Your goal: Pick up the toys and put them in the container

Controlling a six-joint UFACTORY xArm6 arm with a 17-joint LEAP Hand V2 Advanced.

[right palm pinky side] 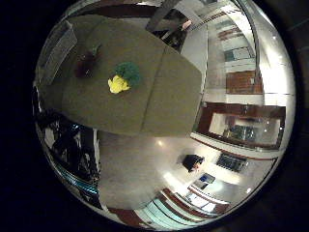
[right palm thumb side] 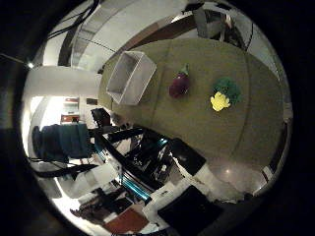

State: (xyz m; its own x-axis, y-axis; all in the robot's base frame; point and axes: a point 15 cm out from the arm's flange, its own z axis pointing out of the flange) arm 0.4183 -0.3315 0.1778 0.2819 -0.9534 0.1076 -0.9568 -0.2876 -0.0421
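A purple toy eggplant [right palm thumb side: 179,84] with a green stem lies on the olive table [right palm thumb side: 206,128], a short way from a white open container [right palm thumb side: 129,76] that stands near one end of the table. Further along the table lies a yellow and green toy [right palm thumb side: 224,96], its yellow part [right palm pinky side: 117,84] beside the green leafy part [right palm pinky side: 129,72]. All these things look small and far from the palm. Nothing is held.
The table's edge [right palm pinky side: 145,133] drops to a pale shiny floor [right palm pinky side: 140,164]. Black and teal equipment [right palm thumb side: 138,162] stands beside the table near the container. A dark chair [right palm thumb side: 64,140] and wooden furniture [right palm pinky side: 241,121] stand further off in the room.
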